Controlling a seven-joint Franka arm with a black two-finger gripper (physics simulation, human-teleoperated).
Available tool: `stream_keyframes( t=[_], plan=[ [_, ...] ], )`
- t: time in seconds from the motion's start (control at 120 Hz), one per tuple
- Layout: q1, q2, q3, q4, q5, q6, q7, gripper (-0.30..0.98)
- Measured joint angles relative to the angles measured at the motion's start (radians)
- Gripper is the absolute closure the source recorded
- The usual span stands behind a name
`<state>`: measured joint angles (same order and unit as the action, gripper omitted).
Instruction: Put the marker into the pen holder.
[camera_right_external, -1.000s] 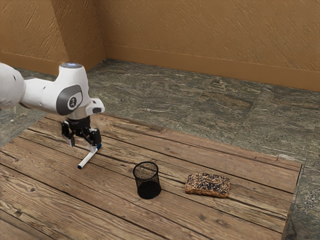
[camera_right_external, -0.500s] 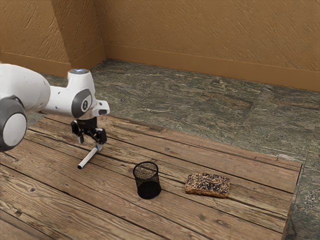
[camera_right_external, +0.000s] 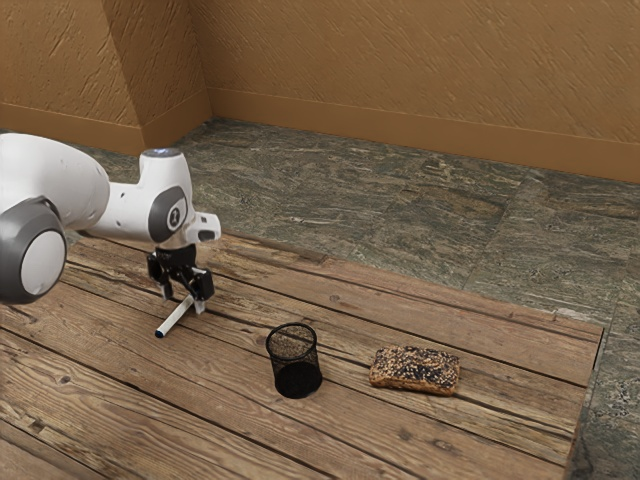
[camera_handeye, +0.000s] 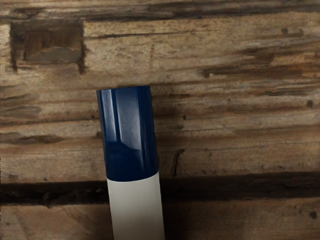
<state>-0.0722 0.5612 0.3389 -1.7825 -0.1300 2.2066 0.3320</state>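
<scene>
Well, the gripper (camera_right_external: 183, 300): low down, its two fingers set wide apart, with nothing held that I can see.
Marker (camera_right_external: 176, 317): on the table, right under the gripper at its blue cap (camera_handeye: 129, 134); I can't tell if a finger touches it.
Which way it points: long side slanting across the gap, from the cap out to the dark end (camera_right_external: 159, 334), which pokes out my way.
Next move, I'd guess: squeeze from both sides; so near the cap, the long end may dip.
Pen holder (camera_right_external: 295, 360): standing up, near the exterior view's middle.
Bread (camera_right_external: 415, 370): just past the holder.
Table (camera_right_external: 480, 425): old brown boards with dark cracks.
Room: gray stone floor (camera_right_external: 400, 220), then an orange-brown wall (camera_right_external: 420, 70).
</scene>
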Motion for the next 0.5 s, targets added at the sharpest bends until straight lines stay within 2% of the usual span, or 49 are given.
stream_keyframes(
  t=[0.217, 0.5],
  plan=[
    [0.0, 0.0, 0.0, 0.005, -0.006, -0.008, 0.025, 0.31],
    [0.0, 0.012, 0.0, 0.022, -0.005, -0.011, 0.047, 0.42]
  ],
)
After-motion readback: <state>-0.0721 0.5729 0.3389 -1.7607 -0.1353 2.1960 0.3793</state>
